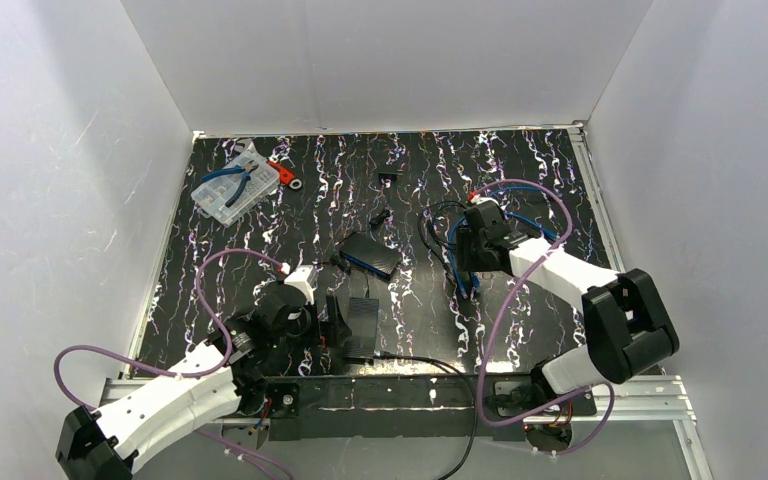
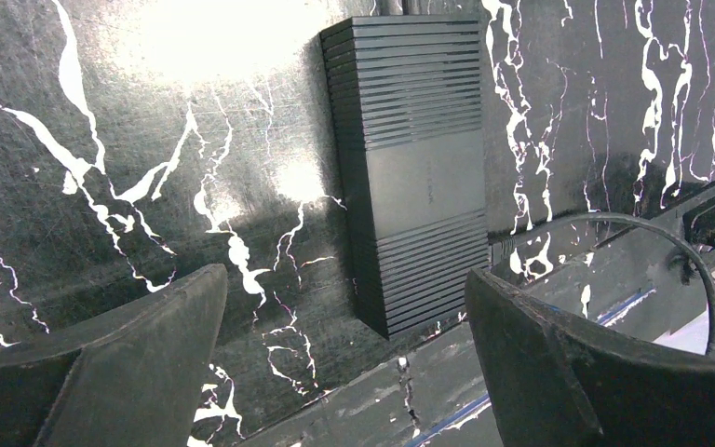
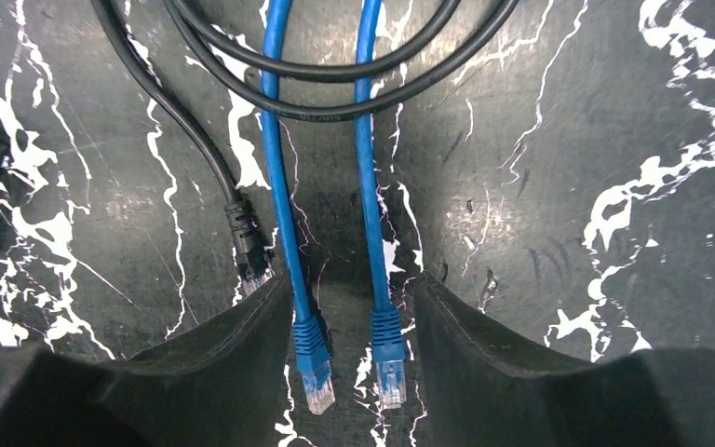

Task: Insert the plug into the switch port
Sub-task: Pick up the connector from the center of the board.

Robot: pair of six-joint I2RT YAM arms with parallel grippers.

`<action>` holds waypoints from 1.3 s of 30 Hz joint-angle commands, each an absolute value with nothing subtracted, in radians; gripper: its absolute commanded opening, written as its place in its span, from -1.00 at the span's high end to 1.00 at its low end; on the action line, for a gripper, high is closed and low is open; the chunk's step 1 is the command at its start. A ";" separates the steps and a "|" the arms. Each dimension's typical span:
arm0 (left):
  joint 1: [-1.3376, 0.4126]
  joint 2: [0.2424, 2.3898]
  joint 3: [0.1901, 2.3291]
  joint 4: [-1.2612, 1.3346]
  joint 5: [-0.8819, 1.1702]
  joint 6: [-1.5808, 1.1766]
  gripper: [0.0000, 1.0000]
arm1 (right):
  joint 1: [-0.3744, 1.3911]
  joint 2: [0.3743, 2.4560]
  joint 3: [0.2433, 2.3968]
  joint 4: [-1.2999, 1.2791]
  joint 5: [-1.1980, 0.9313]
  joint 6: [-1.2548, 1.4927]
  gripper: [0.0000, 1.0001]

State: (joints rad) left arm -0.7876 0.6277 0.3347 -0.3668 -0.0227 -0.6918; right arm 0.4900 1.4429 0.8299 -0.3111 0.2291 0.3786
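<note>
- Right end effector (image 3: 351, 298), right of the switch (image 1: 370, 255): open, straddling two blue plugs (image 3: 389, 368) on the worktop (image 3: 568, 140).
- Left end effector (image 2: 344, 279), nearer than the switch: open over a ribbed black box (image 2: 419, 177).

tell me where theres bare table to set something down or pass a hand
Barest: the left strip between the parts box and the left gripper, and the far right corner beyond the right gripper. Crowded: the middle, around the blue-edged box and the ribbed box, and the blue cables at the right gripper.
</note>
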 commanded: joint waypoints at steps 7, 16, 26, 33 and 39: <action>-0.791 0.634 0.323 -0.361 -0.008 -0.678 -0.99 | 0.446 1.517 0.810 -0.275 0.181 0.440 0.03; -0.790 0.663 0.329 -0.351 -0.001 -0.676 -0.99 | 0.433 1.545 0.805 -0.277 0.168 0.448 0.41; -0.790 0.663 0.330 -0.350 0.000 -0.677 -0.99 | 0.413 1.491 0.795 -0.307 0.232 0.461 0.97; -0.789 0.647 0.350 -0.360 0.047 -0.683 -0.99 | 0.391 1.338 0.794 -0.369 0.431 0.503 0.97; -0.789 0.640 0.413 -0.272 0.185 -0.704 -0.99 | 0.395 1.007 0.755 -0.373 0.327 0.516 0.97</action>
State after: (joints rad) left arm -0.7876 0.6254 0.3389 -0.3279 0.1055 -0.7067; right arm 0.3920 1.1458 0.7822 -0.3965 0.4076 0.5053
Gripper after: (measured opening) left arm 0.993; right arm 0.033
